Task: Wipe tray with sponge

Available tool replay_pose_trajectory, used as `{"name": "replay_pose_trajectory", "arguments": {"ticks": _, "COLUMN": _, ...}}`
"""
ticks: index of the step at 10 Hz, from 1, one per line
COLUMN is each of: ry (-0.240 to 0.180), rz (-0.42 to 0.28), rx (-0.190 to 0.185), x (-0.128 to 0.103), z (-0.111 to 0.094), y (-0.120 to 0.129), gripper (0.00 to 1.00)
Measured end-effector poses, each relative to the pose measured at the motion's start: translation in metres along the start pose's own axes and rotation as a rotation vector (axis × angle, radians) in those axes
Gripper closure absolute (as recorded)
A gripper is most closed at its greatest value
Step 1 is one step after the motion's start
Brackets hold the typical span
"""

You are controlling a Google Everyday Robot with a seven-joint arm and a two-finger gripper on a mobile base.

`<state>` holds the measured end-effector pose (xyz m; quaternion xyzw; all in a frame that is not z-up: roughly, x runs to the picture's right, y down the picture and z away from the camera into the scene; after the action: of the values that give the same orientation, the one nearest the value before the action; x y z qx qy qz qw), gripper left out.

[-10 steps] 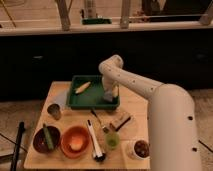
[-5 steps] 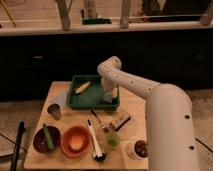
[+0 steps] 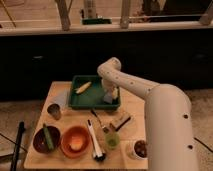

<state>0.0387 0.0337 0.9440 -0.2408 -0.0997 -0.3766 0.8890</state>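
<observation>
The dark green tray (image 3: 80, 102) sits at the back middle of the wooden table. My gripper (image 3: 108, 94) reaches down from the white arm into the tray's right end. It is shut on the blue-grey sponge (image 3: 111, 96), whose pale yellowish side shows, and the sponge is pressed against the tray floor near the right rim. A yellow banana-like object (image 3: 83, 87) lies in the tray's left half.
On the table in front of the tray are a metal cup (image 3: 54, 110), a dark bowl with a green item (image 3: 46, 139), an orange bowl (image 3: 76, 141), a long utensil (image 3: 94, 141), a green cup (image 3: 112, 141), a tan-and-dark brush (image 3: 120, 120) and a white bowl (image 3: 139, 149).
My gripper with the sponge has shifted only slightly within the tray's right end. The tray, with the yellow object in it, has shifted slightly right. Nothing else has moved.
</observation>
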Motion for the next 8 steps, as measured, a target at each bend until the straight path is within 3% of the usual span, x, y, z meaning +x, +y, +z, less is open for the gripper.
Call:
{"name": "replay_pose_trajectory", "arguments": {"ticks": 5, "ry": -0.022, "rz": -0.057, "rx": 0.012, "x": -0.013, "z": 0.000, "y": -0.010, "gripper": 1.00}}
{"name": "replay_pose_trajectory", "arguments": {"ticks": 8, "ry": -0.061, "rz": -0.098, "rx": 0.029, "x": -0.022, "z": 0.003, "y": -0.024, "gripper": 1.00}}
